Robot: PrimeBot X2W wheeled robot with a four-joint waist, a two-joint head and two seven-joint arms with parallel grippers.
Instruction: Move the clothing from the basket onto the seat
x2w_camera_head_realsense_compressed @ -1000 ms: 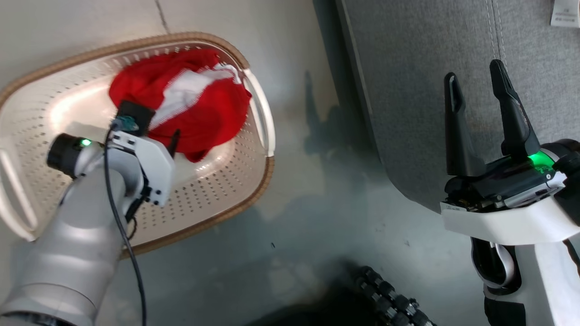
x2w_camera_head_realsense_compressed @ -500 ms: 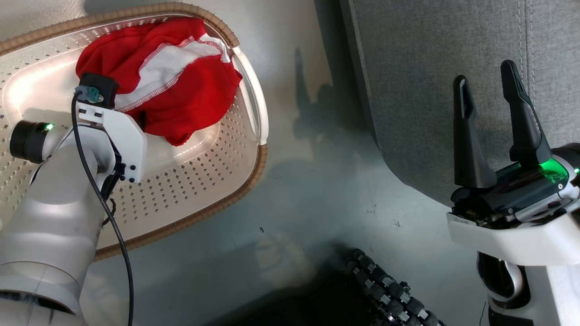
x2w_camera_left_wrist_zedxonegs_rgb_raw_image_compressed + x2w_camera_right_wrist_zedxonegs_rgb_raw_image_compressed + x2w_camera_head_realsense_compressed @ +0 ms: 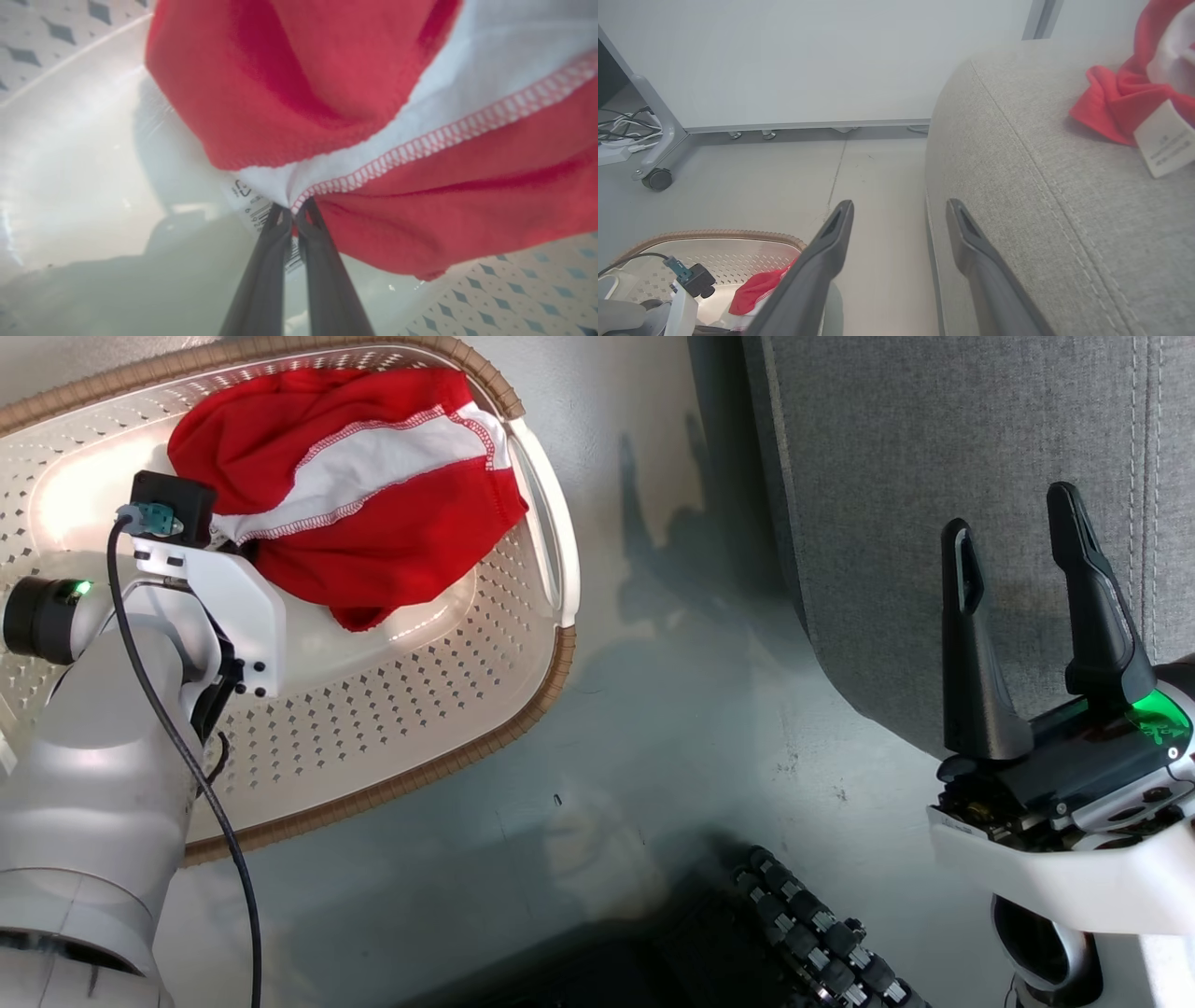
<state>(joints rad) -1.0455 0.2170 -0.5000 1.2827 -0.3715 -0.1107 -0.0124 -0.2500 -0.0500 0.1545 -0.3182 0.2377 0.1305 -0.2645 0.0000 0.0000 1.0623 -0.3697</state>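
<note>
A smooth grey floor (image 3: 738, 186) is reflecting soft light, with a thin seam (image 3: 836, 177) running across it. A pale partition panel (image 3: 808, 60) is standing on a black caster (image 3: 657, 179), and cables (image 3: 626, 122) are lying beside it.

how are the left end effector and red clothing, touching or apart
Touching. Left wrist view shows the left end effector pinching the clothing at its stitched seam.

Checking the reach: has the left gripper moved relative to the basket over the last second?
Yes. Against the white handle of the basket, the left gripper, still open, moved toward the head view's left, then shut on the clothing.
</note>
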